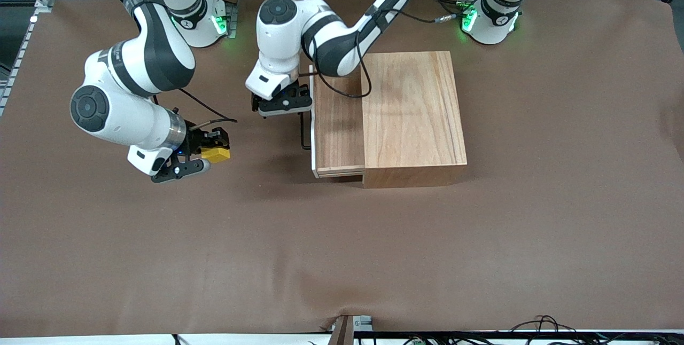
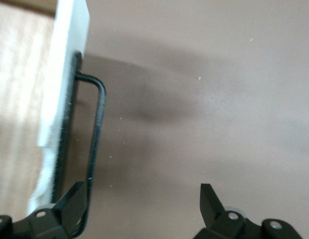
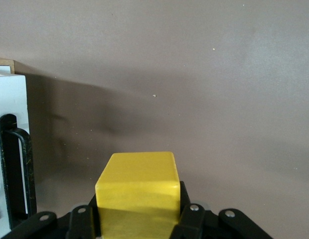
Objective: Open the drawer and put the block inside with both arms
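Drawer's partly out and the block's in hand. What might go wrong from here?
The left gripper is open, one finger at the black handle; it may slip off. The drawer is only partly out of the cabinet. The right gripper holds the block over the table, short of the drawer.

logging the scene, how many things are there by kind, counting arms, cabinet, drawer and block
arms: 2, left gripper open by the drawer handle, right gripper shut on the block
cabinet: 1
drawer, pulled partly out: 1
block: 1
total: 5
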`<state>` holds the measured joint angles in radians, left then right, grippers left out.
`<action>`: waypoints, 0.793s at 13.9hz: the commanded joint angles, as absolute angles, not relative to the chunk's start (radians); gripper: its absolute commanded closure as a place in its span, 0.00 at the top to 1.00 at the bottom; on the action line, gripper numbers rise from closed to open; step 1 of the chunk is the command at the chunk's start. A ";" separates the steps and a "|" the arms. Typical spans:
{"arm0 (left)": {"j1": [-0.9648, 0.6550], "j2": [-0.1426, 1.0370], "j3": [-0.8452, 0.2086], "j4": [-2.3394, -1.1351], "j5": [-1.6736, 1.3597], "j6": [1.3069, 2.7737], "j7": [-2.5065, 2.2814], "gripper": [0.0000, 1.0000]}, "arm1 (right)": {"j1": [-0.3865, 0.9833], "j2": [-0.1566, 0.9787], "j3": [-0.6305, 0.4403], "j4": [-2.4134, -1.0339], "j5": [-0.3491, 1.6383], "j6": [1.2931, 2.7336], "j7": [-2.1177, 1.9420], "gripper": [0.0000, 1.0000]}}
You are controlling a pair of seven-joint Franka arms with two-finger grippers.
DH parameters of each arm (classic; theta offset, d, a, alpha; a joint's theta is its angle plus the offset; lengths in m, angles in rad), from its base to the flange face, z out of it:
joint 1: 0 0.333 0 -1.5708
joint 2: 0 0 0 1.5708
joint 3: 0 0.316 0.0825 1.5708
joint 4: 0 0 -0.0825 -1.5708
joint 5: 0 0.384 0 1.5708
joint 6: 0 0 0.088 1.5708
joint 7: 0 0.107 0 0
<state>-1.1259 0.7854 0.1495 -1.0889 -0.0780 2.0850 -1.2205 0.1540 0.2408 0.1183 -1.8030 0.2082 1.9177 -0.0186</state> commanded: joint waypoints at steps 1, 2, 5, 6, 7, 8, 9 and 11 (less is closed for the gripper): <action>-1.120 0.684 0.146 -1.124 -0.011 1.949 -1.227 1.00 | 0.150 0.209 0.115 -1.838 0.221 1.927 -0.008 0.00; -1.115 0.651 0.147 -1.138 0.000 1.874 -1.203 1.00 | 0.150 0.209 0.115 -1.838 0.221 1.927 -0.003 0.00; -1.062 0.517 0.147 -1.224 0.011 1.749 -1.129 1.00 | 0.169 0.207 0.117 -1.836 0.221 1.914 0.081 0.00; -1.039 0.456 0.149 -1.279 0.029 1.723 -1.082 1.00 | 0.192 0.199 0.115 -1.836 0.221 1.913 0.113 0.00; -1.011 0.389 0.147 -1.337 0.061 1.707 -1.031 1.00 | 0.208 0.196 0.115 -1.833 0.221 1.914 0.142 0.00; -0.982 0.330 0.147 -1.391 0.086 1.704 -0.996 1.00 | 0.216 0.198 0.115 -1.827 0.221 1.916 0.170 0.00; -0.953 0.274 0.147 -1.441 0.104 1.704 -0.971 1.00 | 0.244 0.199 0.115 -1.825 0.221 1.917 0.216 0.00; -0.869 0.171 0.144 -1.520 0.118 1.704 -0.846 1.00 | 0.314 0.204 0.115 -1.816 0.219 1.924 0.309 0.00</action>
<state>-0.9291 0.3206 0.1617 -1.3599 0.0904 1.6892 -0.9363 0.2501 0.2323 0.1219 -1.8043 0.2120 1.9166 0.2195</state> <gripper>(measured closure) 0.000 0.441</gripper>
